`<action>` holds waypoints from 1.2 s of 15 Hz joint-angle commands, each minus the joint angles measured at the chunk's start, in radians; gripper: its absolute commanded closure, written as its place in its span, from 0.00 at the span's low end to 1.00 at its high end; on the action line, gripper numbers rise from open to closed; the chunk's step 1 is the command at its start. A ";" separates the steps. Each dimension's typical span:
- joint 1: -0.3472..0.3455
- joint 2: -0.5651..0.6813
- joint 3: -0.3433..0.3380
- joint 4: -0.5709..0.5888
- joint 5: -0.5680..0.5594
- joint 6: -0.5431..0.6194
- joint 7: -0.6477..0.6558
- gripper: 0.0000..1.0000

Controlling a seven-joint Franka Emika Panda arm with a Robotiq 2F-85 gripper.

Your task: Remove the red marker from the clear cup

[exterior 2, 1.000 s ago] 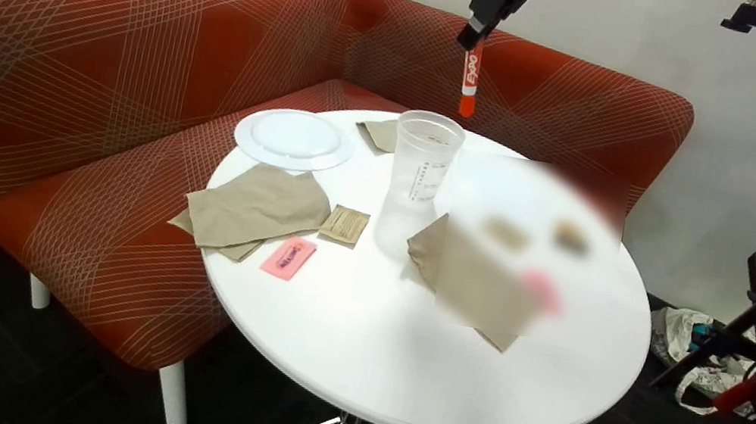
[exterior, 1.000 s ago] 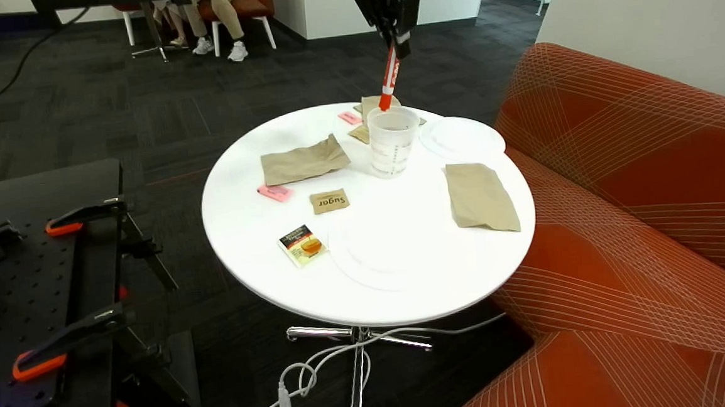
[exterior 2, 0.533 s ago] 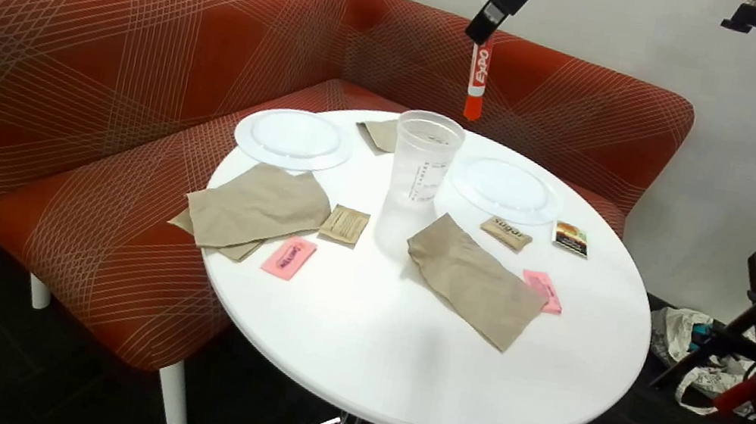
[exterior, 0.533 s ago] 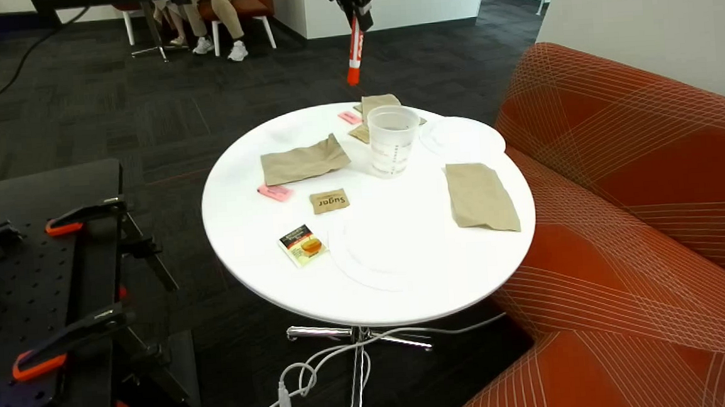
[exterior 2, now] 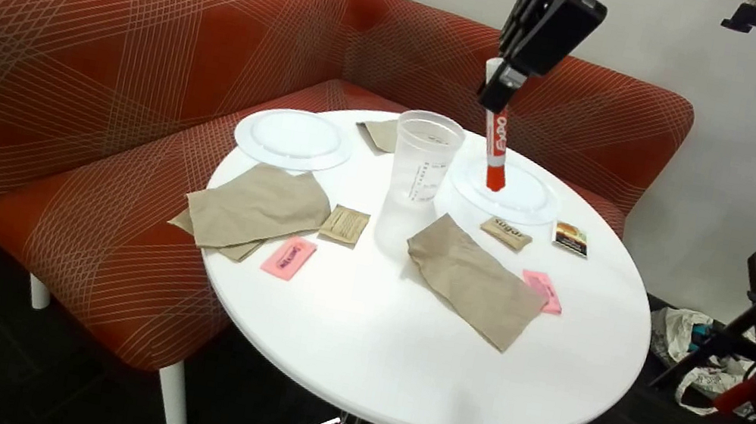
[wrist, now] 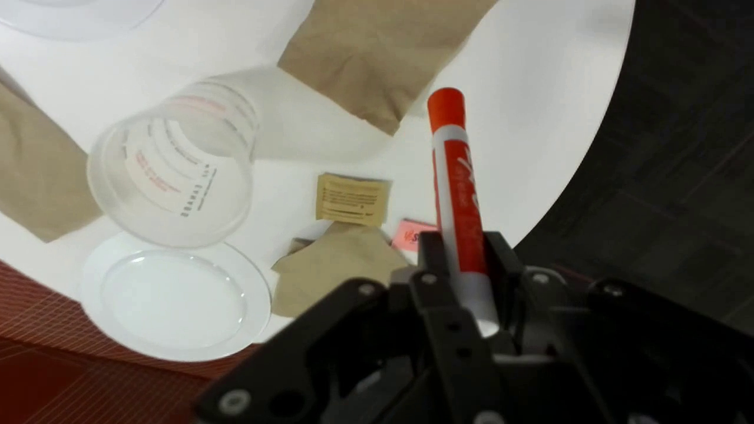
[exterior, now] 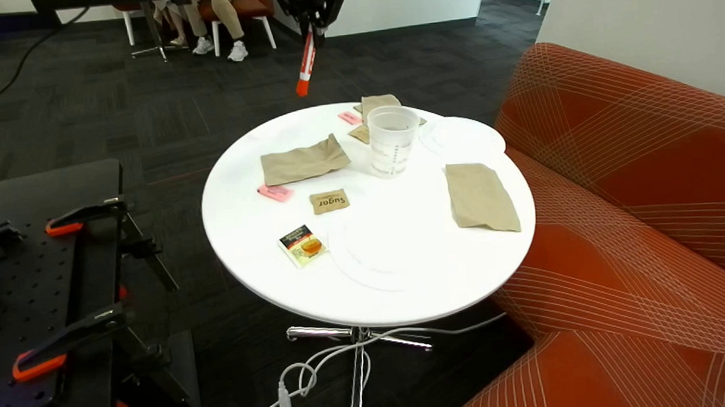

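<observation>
Red marker, one, between two fingers

In both exterior views, hangs from the upper edge, with the gripper directed downward. In an exterior view, slants toward the frame's lower left, ending in a black fingertip. In the wrist view, extends upward from the lower edge, with black levers spread to either side and dotted with pale screws. Carries two fingers side by side, clamped across a narrow, filled gap.
</observation>
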 commanded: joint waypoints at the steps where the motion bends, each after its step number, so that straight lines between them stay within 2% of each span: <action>1: -0.044 0.106 0.014 0.111 0.065 -0.143 -0.116 0.95; 3: -0.062 0.176 0.014 0.174 0.058 -0.222 -0.117 0.95; 8: -0.074 0.363 0.001 0.353 -0.016 -0.367 -0.003 0.95; 14: -0.037 0.503 -0.011 0.500 -0.126 -0.404 0.189 0.95; 15: -0.031 0.514 -0.012 0.515 -0.139 -0.405 0.212 0.91; 16: -0.025 0.520 -0.013 0.524 -0.152 -0.405 0.228 0.54; 17: -0.021 0.525 -0.013 0.533 -0.163 -0.406 0.241 0.53; 18: -0.018 0.519 -0.014 0.532 -0.171 -0.405 0.255 0.46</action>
